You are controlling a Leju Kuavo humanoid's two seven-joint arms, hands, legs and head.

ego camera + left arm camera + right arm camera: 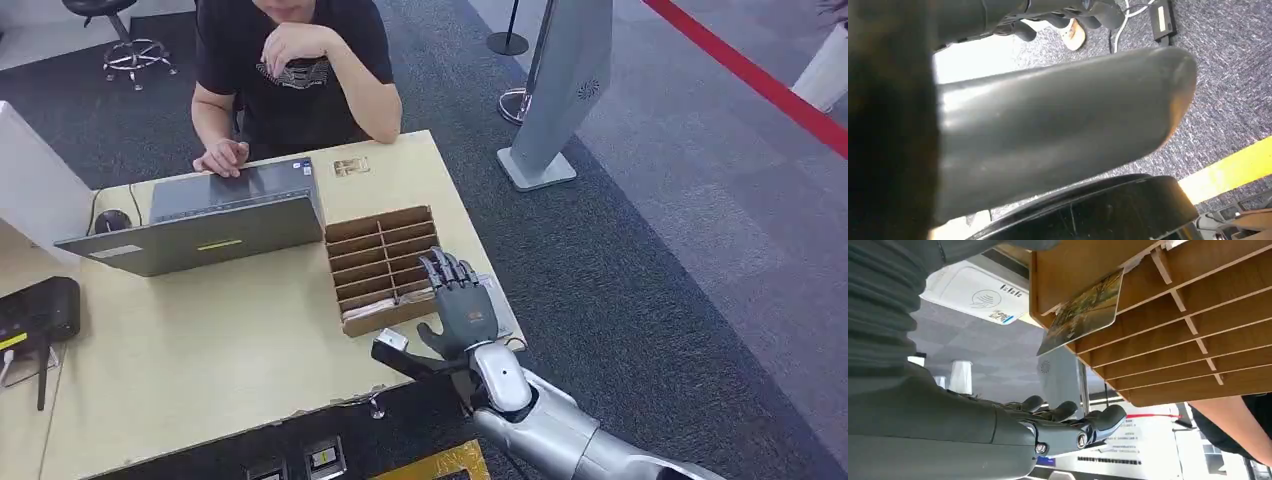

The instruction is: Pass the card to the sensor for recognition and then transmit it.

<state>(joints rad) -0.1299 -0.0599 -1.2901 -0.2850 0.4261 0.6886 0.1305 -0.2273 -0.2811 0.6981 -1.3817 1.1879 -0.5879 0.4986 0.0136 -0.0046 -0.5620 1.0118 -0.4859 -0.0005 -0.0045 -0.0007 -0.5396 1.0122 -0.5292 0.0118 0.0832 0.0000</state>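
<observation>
While right hand (462, 305) hovers lower centre beside wooden rack (380, 268), fingers apart, it grasps nothing. Card (1082, 312) sits in rack slot. Left hand (1058, 15): state unclear.

Left hand (1058, 130) blurred, cropped

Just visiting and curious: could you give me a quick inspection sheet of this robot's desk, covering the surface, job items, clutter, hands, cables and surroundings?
Surface: light wooden table, with a person seated at its far side.
Job's things: wooden slotted rack near the table's right edge; a picture card sticks out of one slot; white card sensor lies beside the rack.
Clutter: grey laptop, black mouse, black device at the left edge.
Hands: right hand hovers by the rack, fingers spread, holding nothing; left hand hangs low, its state unclear.
Cables: a white cable by the black device.
Surroundings: grey carpet, white kiosk stand, red barrier belt.
</observation>
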